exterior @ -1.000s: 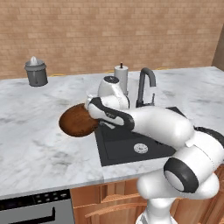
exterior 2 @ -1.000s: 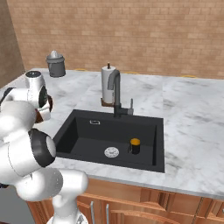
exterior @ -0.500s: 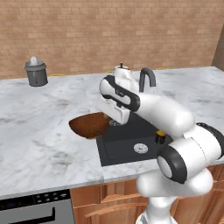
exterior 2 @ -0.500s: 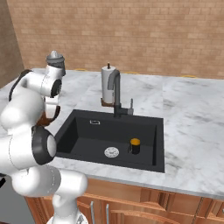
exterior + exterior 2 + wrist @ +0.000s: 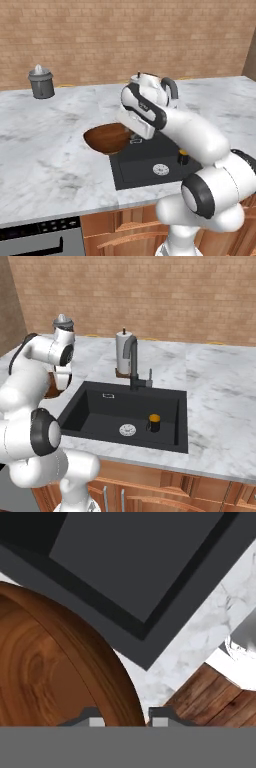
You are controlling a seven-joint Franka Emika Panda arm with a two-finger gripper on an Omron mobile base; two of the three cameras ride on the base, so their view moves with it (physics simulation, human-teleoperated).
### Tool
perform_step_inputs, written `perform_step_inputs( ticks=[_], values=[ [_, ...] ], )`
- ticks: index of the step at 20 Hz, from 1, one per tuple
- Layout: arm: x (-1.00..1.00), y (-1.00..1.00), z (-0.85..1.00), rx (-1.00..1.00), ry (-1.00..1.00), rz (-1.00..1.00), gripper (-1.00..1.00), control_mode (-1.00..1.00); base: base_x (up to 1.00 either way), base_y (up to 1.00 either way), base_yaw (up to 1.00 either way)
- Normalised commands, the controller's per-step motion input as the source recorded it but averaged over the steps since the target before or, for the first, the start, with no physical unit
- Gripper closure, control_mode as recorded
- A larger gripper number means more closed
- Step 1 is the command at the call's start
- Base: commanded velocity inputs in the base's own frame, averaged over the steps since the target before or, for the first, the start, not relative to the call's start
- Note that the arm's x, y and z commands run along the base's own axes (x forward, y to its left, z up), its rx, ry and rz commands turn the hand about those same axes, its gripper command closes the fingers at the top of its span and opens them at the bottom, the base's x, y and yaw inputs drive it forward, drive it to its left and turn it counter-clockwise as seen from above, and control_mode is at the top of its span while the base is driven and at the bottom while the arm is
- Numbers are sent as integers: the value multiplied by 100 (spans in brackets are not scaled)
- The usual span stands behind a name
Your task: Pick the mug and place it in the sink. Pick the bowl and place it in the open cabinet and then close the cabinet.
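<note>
Over a white-and-grey marble counter [image 5: 45, 150], the white robot arm is reaching forward from the base, and its gripper [image 5: 125, 718] is holding the rim of a round, deep, dark brown glossy wooden bowl [image 5: 109, 138]. From the left base camera the bowl is hanging just left of the black rectangular recessed sink [image 5: 150, 160], tipped a little — it looks lifted clear of the counter. From the hand camera, the bowl's wall [image 5: 60, 662] is running between the two small dark fingertips [image 5: 92, 718], which are pressing on it from either side, so the fingers are clamped on the bowl's rim.

Inside the sink basin a round silver drain [image 5: 127, 430] is sitting near the front wall, and a small dark mug with an orange top [image 5: 154, 423] is standing upright just to its right on the basin floor. A dark gooseneck faucet [image 5: 132, 363] is rising at the back edge of the sink. Just behind the faucet, a white paper-towel roll on a wooden base [image 5: 122, 353] is standing on the counter; the hand camera is catching some wooden planks [image 5: 215, 699] at its lower right.

Farther back on the counter's left side, well apart from the sink, a small grey lidded canister [image 5: 41, 82] is standing upright near the brick wall [image 5: 125, 35]. Reddish-brown wooden cabinets [image 5: 165, 491] are running under the counter.
</note>
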Motion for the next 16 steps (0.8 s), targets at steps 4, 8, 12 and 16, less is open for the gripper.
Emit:
perform_step_inputs(
  ticks=[4, 8, 12, 16],
  values=[
    [-39, -48, 0, 4, -7, 4, 100, -100, 0, 0, 0],
    [-66, -63, 14, 7, 0, 2, 100, -100, 0, 0, 0],
    [-70, -60, 39, 10, 0, 4, 100, -100, 0, 0, 0],
    [-46, -66, 29, 5, -2, 7, 100, -100, 0, 0, 0]
  ],
)
